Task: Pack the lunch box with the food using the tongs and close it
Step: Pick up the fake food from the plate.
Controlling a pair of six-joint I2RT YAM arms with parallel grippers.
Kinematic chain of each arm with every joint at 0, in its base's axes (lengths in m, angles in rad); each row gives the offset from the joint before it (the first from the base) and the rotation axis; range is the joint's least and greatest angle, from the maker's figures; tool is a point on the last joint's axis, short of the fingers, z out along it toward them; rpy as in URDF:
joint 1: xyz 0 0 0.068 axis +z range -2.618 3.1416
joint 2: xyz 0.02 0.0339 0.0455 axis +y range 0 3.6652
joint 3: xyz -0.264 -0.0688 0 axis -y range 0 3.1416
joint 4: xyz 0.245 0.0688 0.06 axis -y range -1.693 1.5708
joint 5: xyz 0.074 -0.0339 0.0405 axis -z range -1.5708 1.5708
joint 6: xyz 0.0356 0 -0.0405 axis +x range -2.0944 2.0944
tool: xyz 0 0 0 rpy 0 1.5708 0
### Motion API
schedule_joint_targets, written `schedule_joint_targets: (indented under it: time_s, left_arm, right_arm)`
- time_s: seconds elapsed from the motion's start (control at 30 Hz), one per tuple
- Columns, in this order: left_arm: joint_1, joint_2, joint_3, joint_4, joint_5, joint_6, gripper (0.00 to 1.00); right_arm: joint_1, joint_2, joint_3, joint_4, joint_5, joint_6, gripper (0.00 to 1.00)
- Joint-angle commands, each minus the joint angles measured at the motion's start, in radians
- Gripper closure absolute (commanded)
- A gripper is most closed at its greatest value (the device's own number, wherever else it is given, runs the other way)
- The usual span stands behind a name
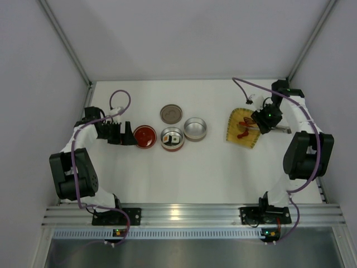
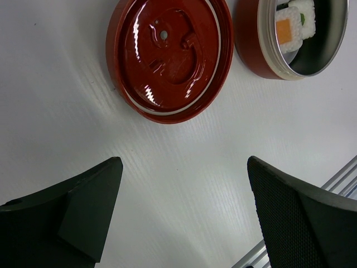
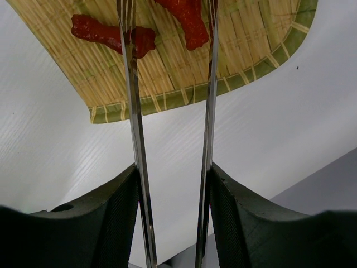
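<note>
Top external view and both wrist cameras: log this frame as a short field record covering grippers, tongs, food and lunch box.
left gripper: open, empty, above the table near the red lid
right gripper: part open, holding the tongs, over the bamboo mat
tongs: arms apart, a red piece between them, contact unclear
red bowl: uncovered, sushi rolls inside
silver tin: uncovered, beside the red bowl
</note>
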Motion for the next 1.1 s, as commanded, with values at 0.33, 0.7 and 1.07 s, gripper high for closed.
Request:
schedule_joint_targets:
  time_s: [0.33,0.7,1.07]
  left_arm:
    - [0.008,0.023,0.022,0.022,0.046,-0.010,0.02]
    - [0.008,0.014,0.014,0.031,0.053,-0.019,0.02]
    - [0.007,0.001,0.012,0.032,0.056,-0.019,0.02]
  right_arm:
    - [-0.009,0.008,0.041,-0.042,-0.033,-0.029,0.61]
    - [-0.004,-0.015,0.210,-0.100,-0.093,0.017,0.75]
    - [0.238,-0.072,0.273,-0.115,-0.145,0.150,0.77]
